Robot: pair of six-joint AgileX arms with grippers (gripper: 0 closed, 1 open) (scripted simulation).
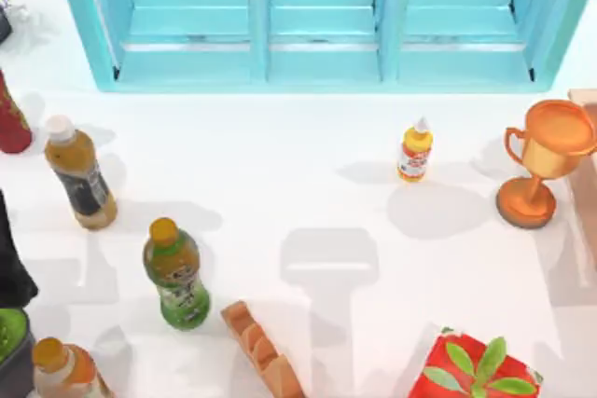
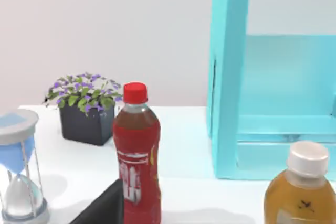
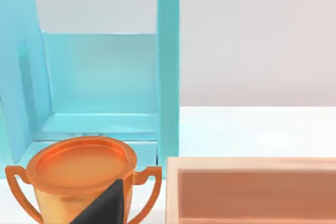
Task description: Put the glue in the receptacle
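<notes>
Four items along the near edge of the white table [image 1: 308, 193]: an orange-capped bottle [image 1: 58, 367] at the top view's left, beside a dark container with green contents [image 1: 9, 340]; a brown ridged block [image 1: 262, 349] lying slantwise; a red box with green leaves [image 1: 474, 367] toward the right. Dark bulk of the left arm [image 1: 11, 272] at the left edge, just above that container.

Left gripper [image 2: 105, 206] low over the left side of the table, one dark edge in the left wrist view. Right gripper [image 3: 102, 206] likewise a dark edge in the right wrist view, in front of the trophy [image 1: 546, 157]. Cannot tell for either whether spread or closed.

Farther in, upright: a green-labelled drink bottle [image 1: 175, 277], then a white-capped amber bottle [image 1: 80, 174] and a red drink bottle [image 2: 136, 153]. Soft grey shadows across the middle of the table.

The glue [image 1: 415, 150] upright right of centre, untouched, well apart from both grippers. Copper-coloured trophy near it, to the right. Open wooden box [image 3: 252, 190] just beside the trophy at the right edge.

At the back: a turquoise three-bay cabinet [image 1: 326, 20]. At the far left corner: an hourglass [image 2: 18, 169] and a dark pot of purple flowers [image 2: 84, 108]. Behind all, a plain pale wall [image 2: 105, 24].
</notes>
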